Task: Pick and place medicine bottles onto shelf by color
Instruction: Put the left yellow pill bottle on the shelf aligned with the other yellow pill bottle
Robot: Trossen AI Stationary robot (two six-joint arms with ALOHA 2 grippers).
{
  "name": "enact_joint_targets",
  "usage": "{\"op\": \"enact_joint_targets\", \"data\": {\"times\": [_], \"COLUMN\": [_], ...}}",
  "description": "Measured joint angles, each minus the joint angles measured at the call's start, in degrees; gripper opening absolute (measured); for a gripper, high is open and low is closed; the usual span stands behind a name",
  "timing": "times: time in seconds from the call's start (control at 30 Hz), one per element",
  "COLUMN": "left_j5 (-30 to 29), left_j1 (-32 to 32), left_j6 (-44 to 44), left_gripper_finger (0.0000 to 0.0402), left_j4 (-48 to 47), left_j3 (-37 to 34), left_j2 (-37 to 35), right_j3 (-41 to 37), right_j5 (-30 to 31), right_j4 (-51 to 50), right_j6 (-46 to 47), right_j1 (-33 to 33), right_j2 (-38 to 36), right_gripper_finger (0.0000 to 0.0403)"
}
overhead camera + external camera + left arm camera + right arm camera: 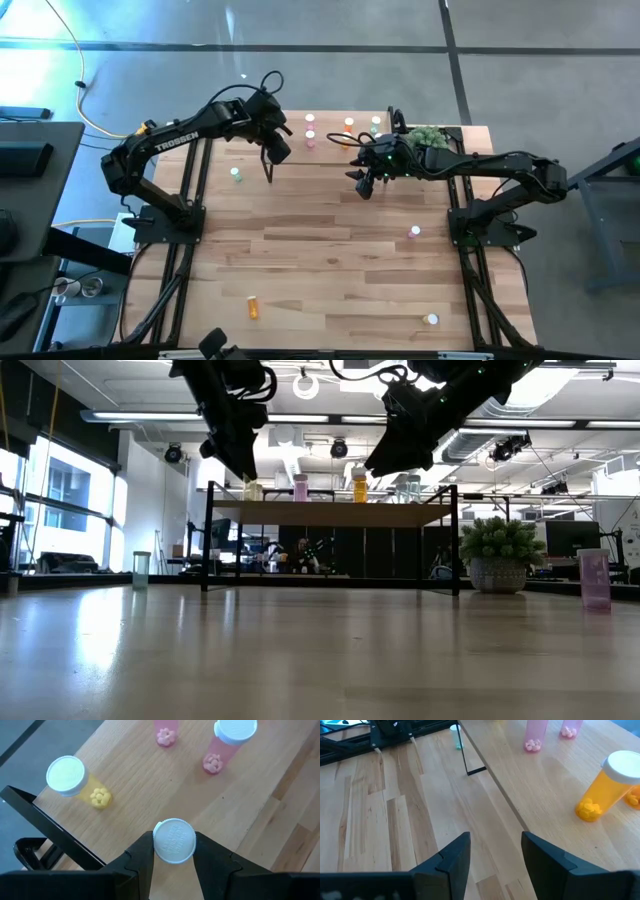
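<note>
The shelf (330,150) stands at the table's far side, with yellow (75,779), pink (226,744) and orange (607,787) medicine bottles upright on its board. My left gripper (277,150) hangs over the shelf's left end, shut on a white-capped bottle (173,841) whose body is hidden under its cap. My right gripper (495,857) stands open and empty over the shelf's near edge, near the middle. More bottles are on the table: a green one (236,173), a pink one (415,232), an orange one lying down (253,307) and another (430,320). My left gripper pinches the bottle between its two fingers at the two opposite sides of the white cap (156,845). The fingers come slanting down from the table's left. The bottle stands upright in the hold over the shelf board; its bottom is hidden.
A green potted plant (428,137) stands at the shelf's right end, close behind my right gripper. The shelf's thin black legs (208,535) reach down to the table. Bare wood lies between the shelf and the table's near edge.
</note>
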Motion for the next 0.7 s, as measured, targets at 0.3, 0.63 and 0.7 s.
{"op": "enact_joint_targets", "data": {"times": [0.3,0.63,0.7], "left_j5": [-0.33,-1.14,-1.19], "left_j1": [0.0,0.0,0.0], "left_j6": [0.04,0.06,0.58], "left_gripper_finger": [0.0132,0.0162,0.0164], "left_j4": [-0.36,-0.26,-0.24], "left_j3": [-0.03,-0.13,-0.13], "left_j2": [0.14,0.22,0.22], "right_j3": [0.0,0.0,-0.01], "right_j5": [-0.01,-0.01,-0.01], "right_j4": [0.0,0.0,0.0], "right_j6": [0.02,0.02,0.02], "right_j1": [0.0,0.0,0.0], "right_j2": [0.0,0.0,0.0], "right_gripper_finger": [0.0167,0.0167,0.0167]}}
